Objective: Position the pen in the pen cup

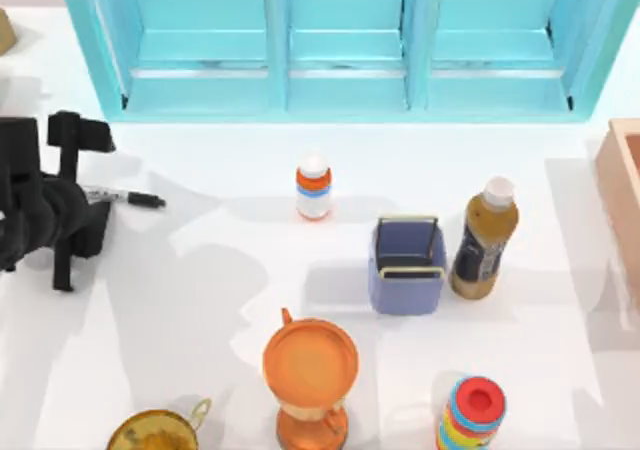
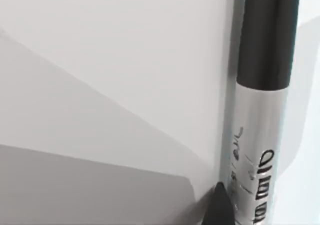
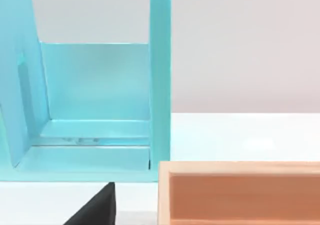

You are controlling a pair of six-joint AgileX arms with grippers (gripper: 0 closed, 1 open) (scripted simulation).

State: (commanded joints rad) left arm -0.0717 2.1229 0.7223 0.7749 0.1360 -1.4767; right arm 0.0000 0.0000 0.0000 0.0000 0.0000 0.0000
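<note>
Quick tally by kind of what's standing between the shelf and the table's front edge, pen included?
Pen: 1
Pen cup: 1
Bottles: 2, white, brown
Orange cup: 1
Brass cup: 1
Striped stack: 1
Total: 7

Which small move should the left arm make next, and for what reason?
Probably lower and close the left gripper on the pen. The pen lies flat on the table at the left, partly under that gripper, far from the pen cup. No lift is visible yet.
</note>
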